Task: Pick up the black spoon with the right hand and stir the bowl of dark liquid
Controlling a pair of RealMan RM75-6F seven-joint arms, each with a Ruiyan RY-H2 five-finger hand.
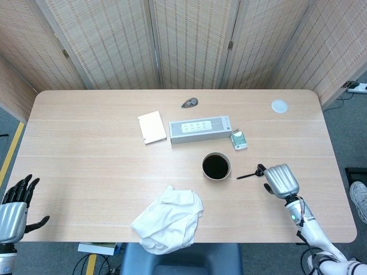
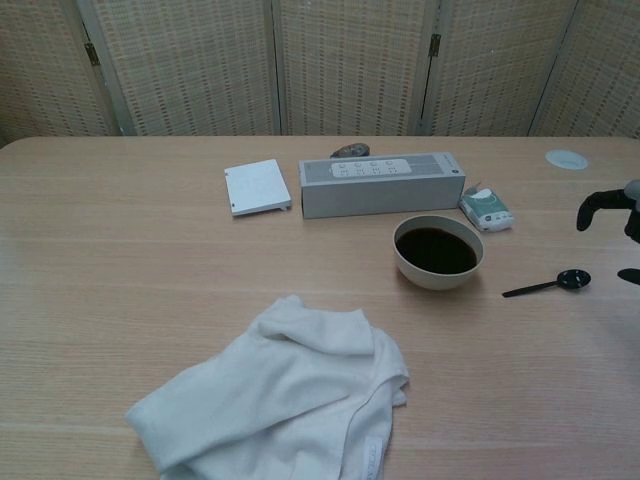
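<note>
One small slip of our empty, curled right hand [image 1: 281, 180] could knock the black spoon [image 1: 250, 174] away or bump the bowl of dark liquid [image 1: 216, 166] and spill it.

White cloth [image 1: 168, 219] crumpled near front table [image 1: 86, 166] edge. Long grey box [image 1: 200, 129] mid-table, white pad [image 1: 152, 127] left of it. Small green packet [image 1: 238, 139] by its right end

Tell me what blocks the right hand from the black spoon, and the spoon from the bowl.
Nothing visible does. The right hand hovers just beside the black spoon, over its scoop end. Only bare table lies between the spoon's handle tip and the bowl of dark liquid.
</note>
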